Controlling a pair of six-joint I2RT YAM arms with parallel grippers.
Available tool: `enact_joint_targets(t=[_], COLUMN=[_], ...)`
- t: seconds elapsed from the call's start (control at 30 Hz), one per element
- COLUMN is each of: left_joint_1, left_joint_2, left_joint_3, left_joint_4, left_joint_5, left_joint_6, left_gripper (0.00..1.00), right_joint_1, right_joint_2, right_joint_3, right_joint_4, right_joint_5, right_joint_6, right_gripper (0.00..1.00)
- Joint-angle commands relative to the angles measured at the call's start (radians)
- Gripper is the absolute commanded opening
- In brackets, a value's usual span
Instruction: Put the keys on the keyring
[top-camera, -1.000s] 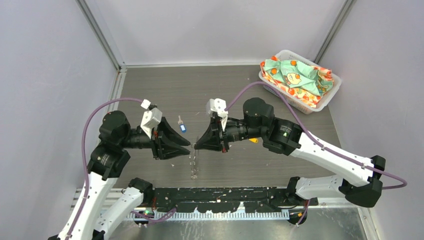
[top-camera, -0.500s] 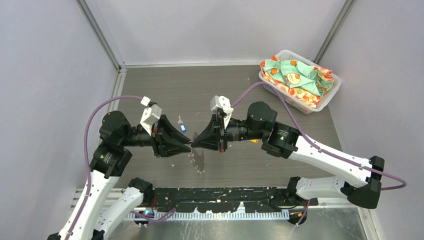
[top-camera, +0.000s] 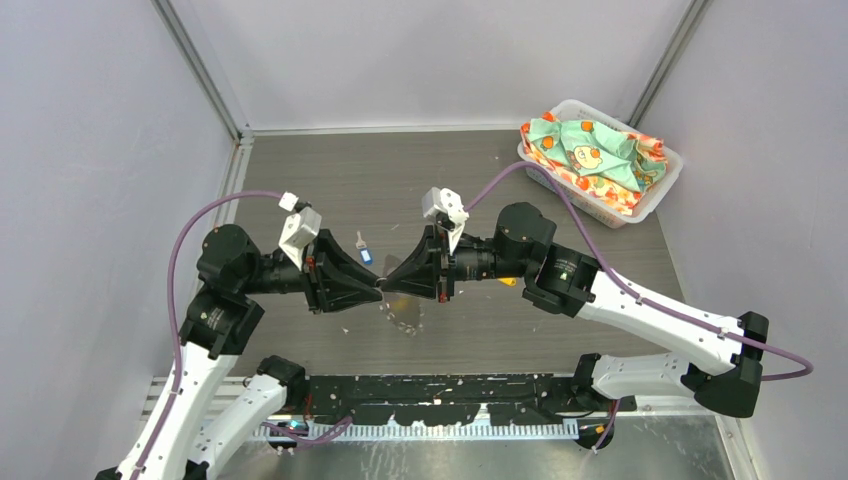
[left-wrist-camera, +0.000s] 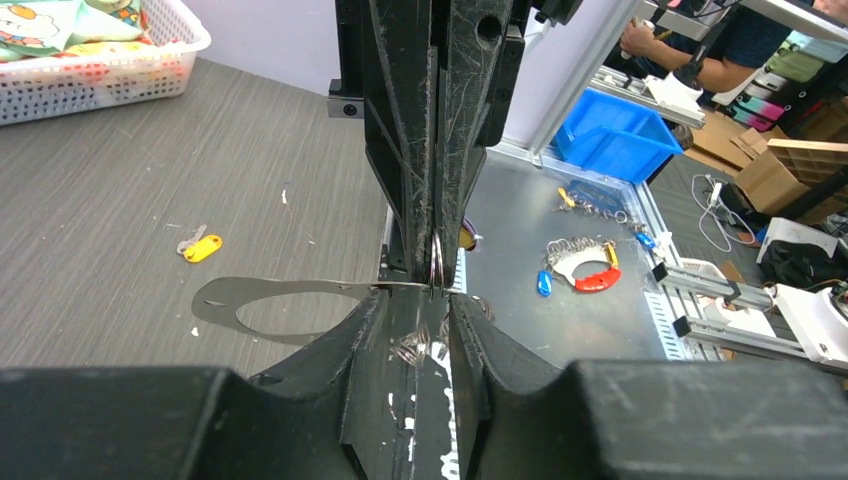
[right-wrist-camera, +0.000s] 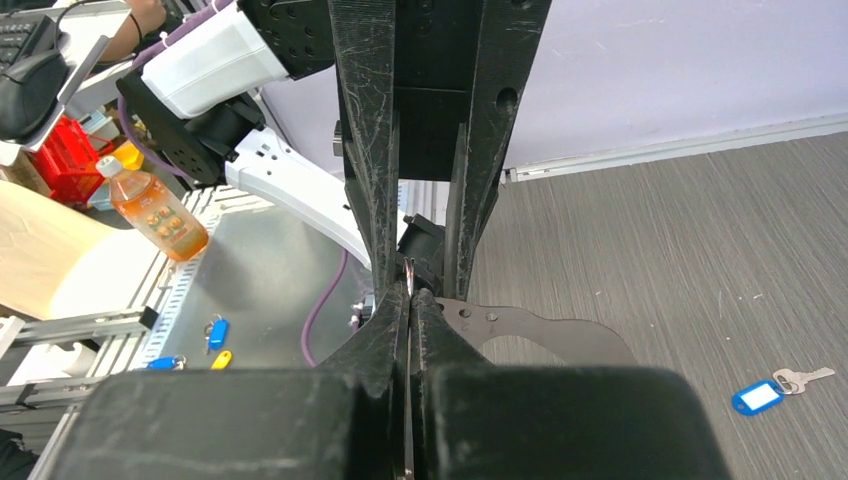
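The keyring (top-camera: 405, 312) is a flat grey oval loop, held level above the table between the two arms. It also shows in the left wrist view (left-wrist-camera: 225, 305) and the right wrist view (right-wrist-camera: 560, 335). A small wire ring (left-wrist-camera: 437, 268) sits at its end. My right gripper (top-camera: 391, 288) (right-wrist-camera: 410, 292) is shut on that end. My left gripper (top-camera: 377, 288) (left-wrist-camera: 420, 300) faces it tip to tip, jaws slightly apart around the ring. The blue-headed key (top-camera: 364, 254) (right-wrist-camera: 760, 396) lies on the table behind the left gripper. The yellow-headed key (top-camera: 508, 281) (left-wrist-camera: 202, 246) lies by the right arm.
A white basket (top-camera: 655, 190) (left-wrist-camera: 100, 75) of patterned cloth stands at the back right corner. Below the table's near edge a metal shelf holds spare key tags (left-wrist-camera: 580, 270). A blue bin (left-wrist-camera: 610, 135) and an orange bottle (right-wrist-camera: 155, 210) stand off the table.
The two grippers have closed the gap and now meet tip to tip. The keyring has turned from hanging edge-on to lying level, its face showing.
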Motion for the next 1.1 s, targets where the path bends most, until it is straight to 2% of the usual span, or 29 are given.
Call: enact_joint_targets(t=[0.0,0.13,0.3,0.53,0.63,0.73,0.8,0.9,1.07], left_joint_1=[-0.009,-0.009,-0.009,-0.009,-0.009,-0.009,-0.009,-0.009,-0.009], left_joint_2=[0.001,0.001,-0.002,-0.013,-0.013,-0.018,-0.026,-0.037,-0.042], left_joint_3=[-0.006,-0.006,-0.009,-0.012,-0.01,-0.011,-0.015,-0.02,-0.019], left_joint_4=[0.06,0.057,0.053,0.023,0.007,0.002,-0.002,-0.023,-0.051], left_joint_5=[-0.078,-0.092,-0.102,-0.126,-0.133,-0.133,-0.12,-0.108,-0.088], left_joint_6=[-0.003,-0.004,-0.006,0.015,0.033,0.056,0.075,0.103,0.129], left_gripper=[0.27,0.22,0.31,0.31,0.2,0.01,0.01,0.0,0.0], right_joint_1=[0.014,0.017,0.029,0.031,0.032,0.036,0.037,0.037,0.037], right_joint_2=[0.009,0.022,0.046,0.046,0.058,0.067,0.072,0.073,0.094], right_joint_3=[0.009,0.019,0.042,0.048,0.071,0.091,0.101,0.113,0.166], right_joint_4=[0.069,0.054,0.012,-0.008,-0.069,-0.111,-0.13,-0.147,-0.225], right_joint_5=[0.0,-0.011,-0.018,-0.031,-0.047,-0.058,-0.058,-0.053,-0.063], right_joint_6=[0.008,0.006,-0.012,-0.023,-0.041,-0.057,-0.059,-0.054,-0.071], right_gripper=[0.01,0.01,0.01,0.01,0.01,0.01,0.01,0.09,0.1])
